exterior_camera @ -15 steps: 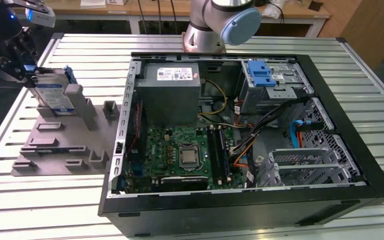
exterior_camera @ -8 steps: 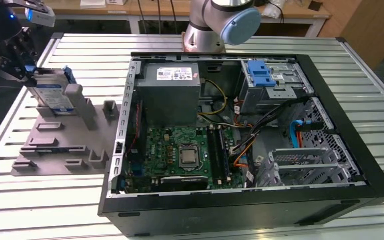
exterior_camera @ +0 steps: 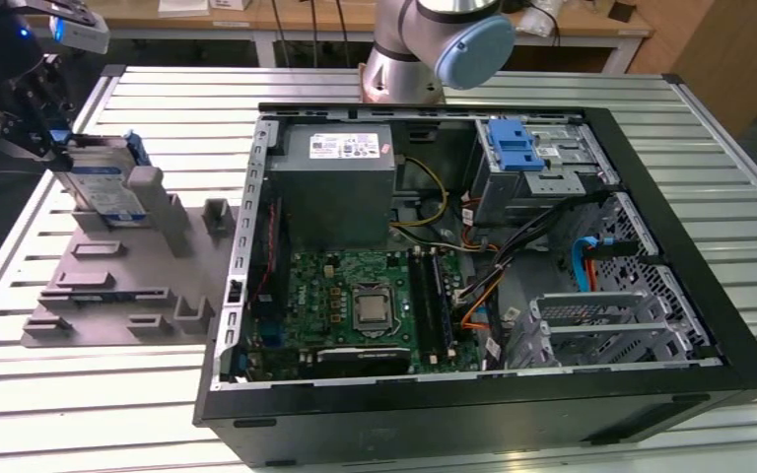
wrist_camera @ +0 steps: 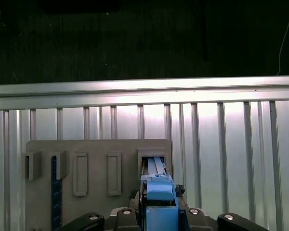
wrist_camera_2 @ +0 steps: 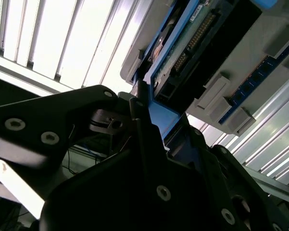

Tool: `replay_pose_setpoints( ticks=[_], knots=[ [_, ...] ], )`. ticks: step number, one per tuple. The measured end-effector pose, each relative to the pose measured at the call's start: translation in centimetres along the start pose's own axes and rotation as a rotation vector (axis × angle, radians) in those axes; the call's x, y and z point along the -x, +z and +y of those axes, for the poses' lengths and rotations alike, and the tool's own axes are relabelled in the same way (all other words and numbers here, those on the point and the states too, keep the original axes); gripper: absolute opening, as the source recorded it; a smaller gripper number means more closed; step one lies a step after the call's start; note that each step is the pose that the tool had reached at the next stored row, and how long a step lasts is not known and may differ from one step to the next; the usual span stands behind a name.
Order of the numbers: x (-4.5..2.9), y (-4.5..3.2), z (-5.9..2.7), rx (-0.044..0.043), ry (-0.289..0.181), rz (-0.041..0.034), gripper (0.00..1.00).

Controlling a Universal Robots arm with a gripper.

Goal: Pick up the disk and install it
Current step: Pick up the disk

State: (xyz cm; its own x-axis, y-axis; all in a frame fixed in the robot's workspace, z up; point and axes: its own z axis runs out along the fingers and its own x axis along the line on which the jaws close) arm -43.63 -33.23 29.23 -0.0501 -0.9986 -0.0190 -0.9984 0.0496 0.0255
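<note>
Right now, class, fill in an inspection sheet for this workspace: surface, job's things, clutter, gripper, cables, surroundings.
Surface: slatted silver metal table.
Job's things: silver rectangular disk, framed in blue plastic, upright in a grey slotted plastic holder; open black computer case beside it.
Clutter: nothing seen.
Gripper: black gripper at the disk's blue frame.
Cables: black, orange and yellow cables inside the case.
Surroundings: wooden benches behind the table.

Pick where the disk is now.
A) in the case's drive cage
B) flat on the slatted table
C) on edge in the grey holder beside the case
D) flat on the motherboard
C: the disk stands on edge in the grey holder, outside the computer case, with the gripper closed on it.
</note>
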Motion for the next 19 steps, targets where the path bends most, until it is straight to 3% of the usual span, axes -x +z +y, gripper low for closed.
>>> replay_pose_setpoints(
  ticks=[6,9,19],
  knots=[
    [0.00,-0.20,0.00,0.0001,0.000,0.0001,0.36],
    [0.02,-0.95,0.02,0.0000,0.000,0.0004,0.36],
    [0.03,-1.10,0.03,-0.0001,0.001,0.0004,0.36]
  ],
)
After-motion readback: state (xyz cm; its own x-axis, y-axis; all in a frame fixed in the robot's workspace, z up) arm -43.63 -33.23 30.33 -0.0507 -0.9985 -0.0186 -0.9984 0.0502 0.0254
